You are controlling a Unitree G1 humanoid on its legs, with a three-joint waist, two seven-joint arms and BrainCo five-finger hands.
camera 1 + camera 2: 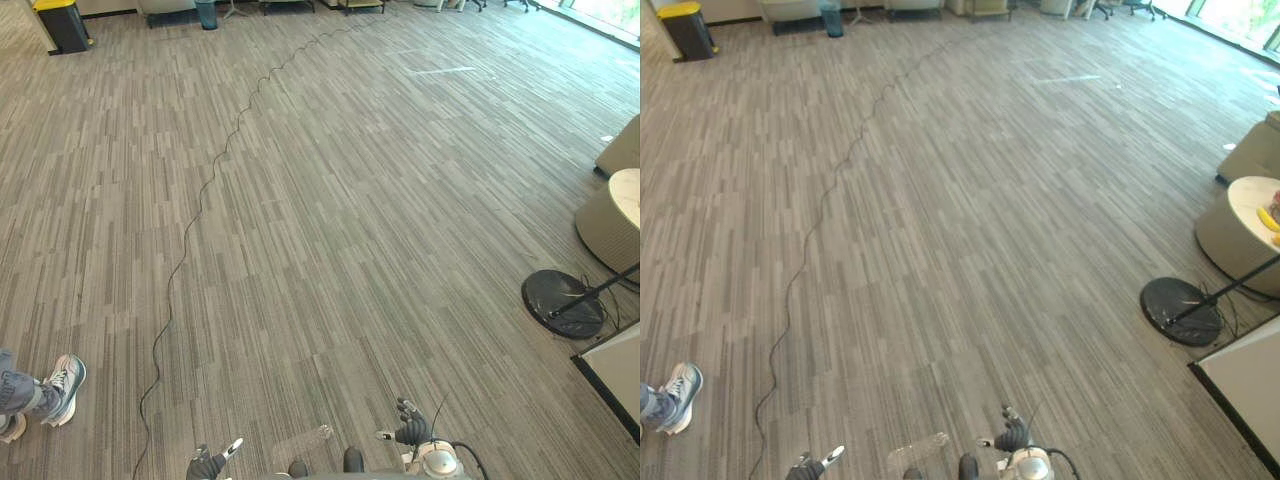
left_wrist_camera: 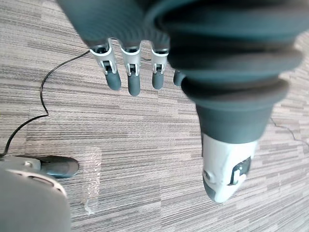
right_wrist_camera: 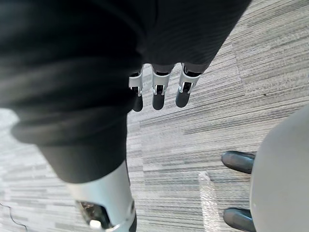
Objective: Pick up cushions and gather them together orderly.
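Note:
My left hand (image 1: 205, 463) hangs low at the near edge of the grey carpet. Its fingers (image 2: 128, 72) are straight and hold nothing, with the thumb (image 2: 226, 169) apart from them. My right hand (image 1: 411, 431) hangs a little to its right, fingers (image 3: 157, 92) also straight and empty over bare carpet. A beige padded block (image 1: 625, 148), perhaps a cushion or seat, sits far off at the right edge. Both hands are well away from it.
A round beige table (image 1: 1248, 232) with a banana on it stands at the right, beside a black disc stand base (image 1: 563, 303). A white board (image 1: 615, 375) lies at the lower right. A person's shoes (image 1: 60, 390) are at the lower left. A yellow-lidded bin (image 1: 62, 22) stands far back left.

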